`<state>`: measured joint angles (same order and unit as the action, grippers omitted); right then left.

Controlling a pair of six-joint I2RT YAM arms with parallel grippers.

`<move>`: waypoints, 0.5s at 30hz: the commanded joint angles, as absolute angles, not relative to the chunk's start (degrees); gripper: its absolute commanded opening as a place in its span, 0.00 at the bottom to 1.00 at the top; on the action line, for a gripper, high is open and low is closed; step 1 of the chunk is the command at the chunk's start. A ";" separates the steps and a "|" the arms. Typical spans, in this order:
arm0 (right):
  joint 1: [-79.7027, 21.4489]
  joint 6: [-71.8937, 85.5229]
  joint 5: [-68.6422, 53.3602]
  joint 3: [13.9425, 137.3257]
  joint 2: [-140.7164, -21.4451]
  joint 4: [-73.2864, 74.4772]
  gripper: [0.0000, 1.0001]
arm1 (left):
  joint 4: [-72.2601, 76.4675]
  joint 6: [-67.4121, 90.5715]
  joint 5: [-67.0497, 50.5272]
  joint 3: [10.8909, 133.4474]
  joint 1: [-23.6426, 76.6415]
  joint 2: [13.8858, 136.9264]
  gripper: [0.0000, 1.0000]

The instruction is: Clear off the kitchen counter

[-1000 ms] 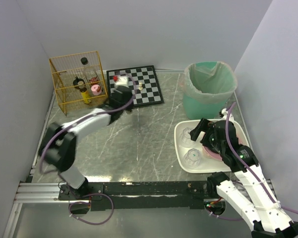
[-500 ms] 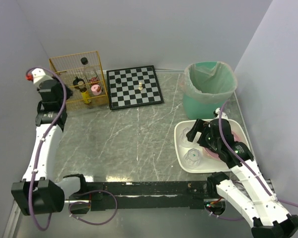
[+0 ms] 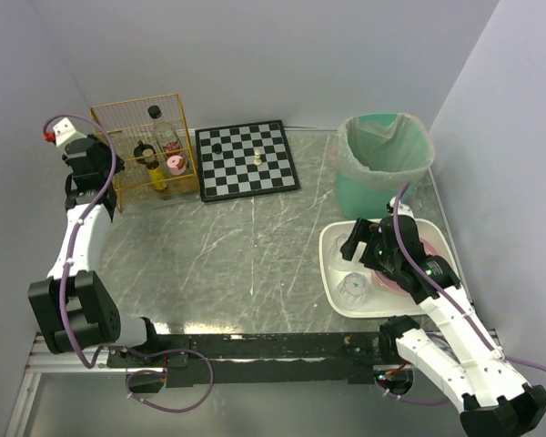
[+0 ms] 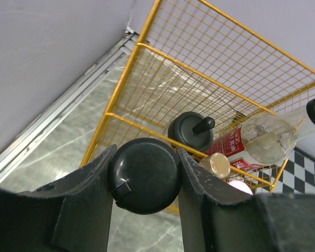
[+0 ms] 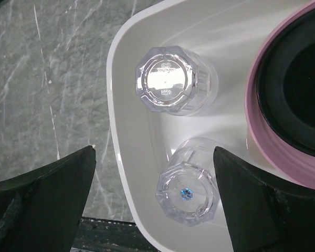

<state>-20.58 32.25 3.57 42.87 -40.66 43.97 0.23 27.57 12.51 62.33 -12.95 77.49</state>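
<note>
**Marble counter boxed in by pale walls, clutter kept to its edges**

The kitchen counter (image 3: 255,246) is a glossy grey-green marble-look slab with pale veins. It fills the floor of a booth closed by plain pale walls on the left, far and right sides. A black metal rail (image 3: 255,346) runs along its near edge.

In the far left corner stands a yellow wire basket (image 3: 146,150) holding bottles. Just beside it lies a chessboard (image 3: 247,159) carrying a few pieces. A green lined bin (image 3: 385,164) stands at the far right. In front of it sits a white tray (image 3: 332,273) with two upturned clear glasses (image 5: 174,79) and a pink bowl (image 5: 283,105).

The left gripper (image 4: 146,157) is raised by the left wall beside the basket, its fingers clamped on a round black cap (image 4: 144,176). The right gripper (image 5: 153,157) hangs over the tray with its fingers spread wide, holding nothing.
</note>
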 commanded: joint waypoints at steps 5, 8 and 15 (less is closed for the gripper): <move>-19.95 31.11 3.34 45.97 -43.24 41.13 0.99 | 9.49 23.73 9.58 62.58 -13.01 82.09 0.01; -20.04 31.38 2.29 45.88 -43.94 40.52 0.99 | 11.33 23.55 9.14 61.53 -13.10 83.40 0.01; -19.95 32.08 1.58 45.44 -43.95 39.99 0.99 | 13.45 21.98 11.33 61.43 -11.26 87.97 0.01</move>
